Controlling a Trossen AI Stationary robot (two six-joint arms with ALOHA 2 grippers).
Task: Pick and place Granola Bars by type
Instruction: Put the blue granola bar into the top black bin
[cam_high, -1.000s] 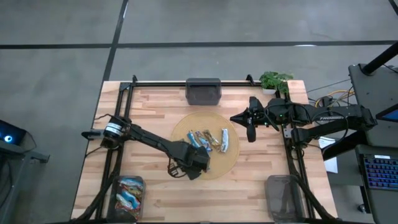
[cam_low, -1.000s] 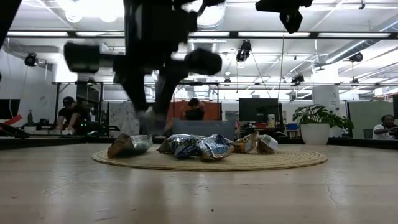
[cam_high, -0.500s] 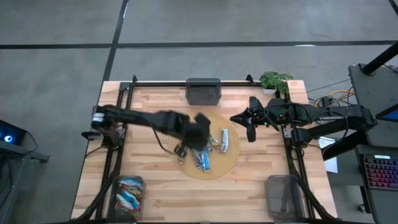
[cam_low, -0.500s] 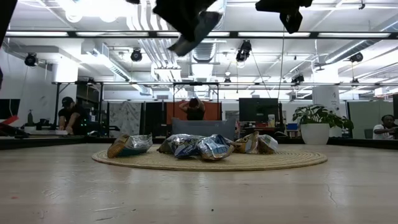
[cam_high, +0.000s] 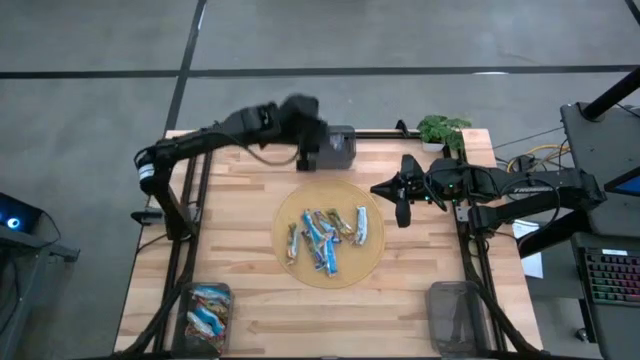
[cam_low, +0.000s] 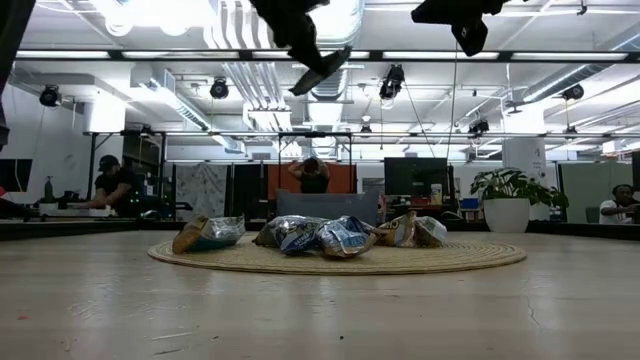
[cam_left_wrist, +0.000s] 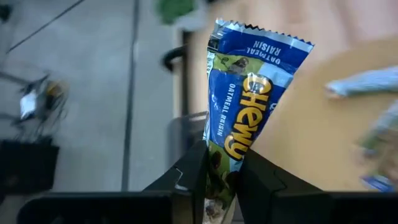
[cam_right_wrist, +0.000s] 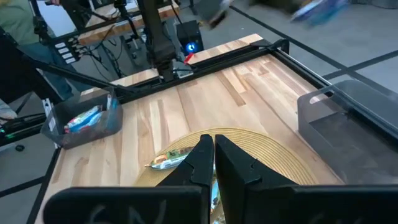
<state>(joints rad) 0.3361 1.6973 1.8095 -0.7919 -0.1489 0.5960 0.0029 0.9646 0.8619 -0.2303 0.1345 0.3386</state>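
Note:
Several granola bars in blue, blue-white and brown wrappers lie flat on a round woven mat at the table's middle; the low view shows them as a pile of granola bars. My left gripper is raised at the far edge, beside the far grey bin, shut on a blue bar. My right gripper hangs shut, right of the mat, touching nothing. In the right wrist view it points over the mat. My left gripper pinches the blue bar between its two fingers at one end of the wrapper. The rest of the bar sticks out past the fingertips to its crimped free end. The bar is lifted clear, high above the table.
A grey bin at the near left corner holds several bars. Another grey bin stands at the near right corner. A potted plant sits at the far right corner. Black rails run along the table's left, right and far edges.
My left gripper has risen from the mat's near left side with the blue bar in its fingers. It has swung up and toward the table's far edge, ending beside the far bin. The bars left on the mat have stayed put.

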